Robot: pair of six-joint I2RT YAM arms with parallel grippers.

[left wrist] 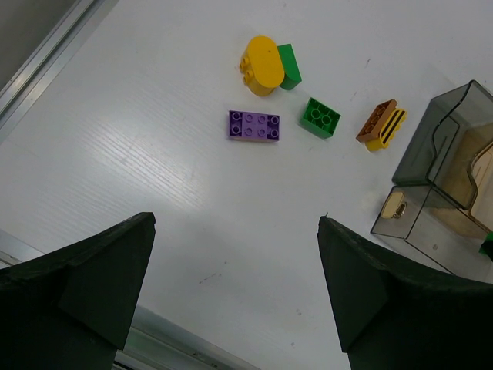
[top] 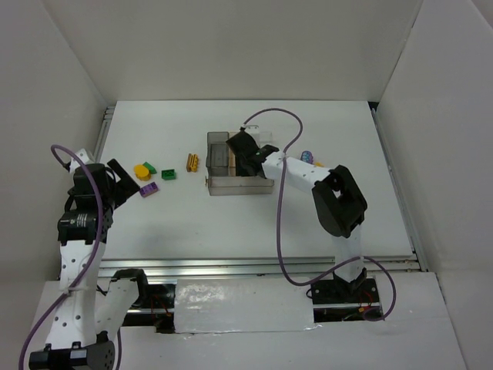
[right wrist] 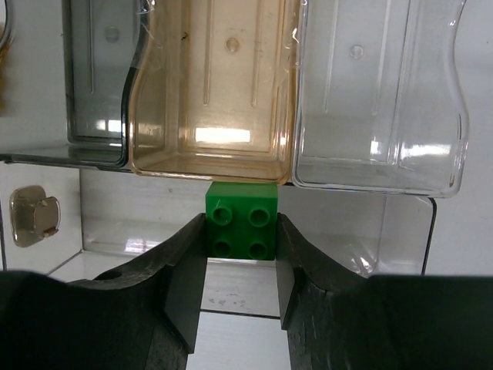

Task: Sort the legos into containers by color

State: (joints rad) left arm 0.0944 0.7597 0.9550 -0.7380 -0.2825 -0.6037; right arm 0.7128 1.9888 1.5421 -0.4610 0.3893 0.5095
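Observation:
My right gripper (right wrist: 241,225) is shut on a green lego (right wrist: 241,218), studs facing the camera. It hangs over the long clear compartment (right wrist: 131,220) of the containers tray (top: 212,190), just in front of the tan compartment (right wrist: 216,85), which sits between the grey one (right wrist: 96,77) and the clear one (right wrist: 377,92). On the table to the left lie a yellow lego (left wrist: 262,65), two green ones (left wrist: 289,65) (left wrist: 320,118), a purple one (left wrist: 254,126) and an orange-brown one (left wrist: 382,125). Near these my left gripper (left wrist: 235,222) hangs open and holds nothing.
A purple piece (top: 307,156) and a yellow one (top: 318,164) lie right of the tray, beside the right arm. An aluminium rail (top: 105,127) borders the table's left edge. White walls enclose the table on three sides.

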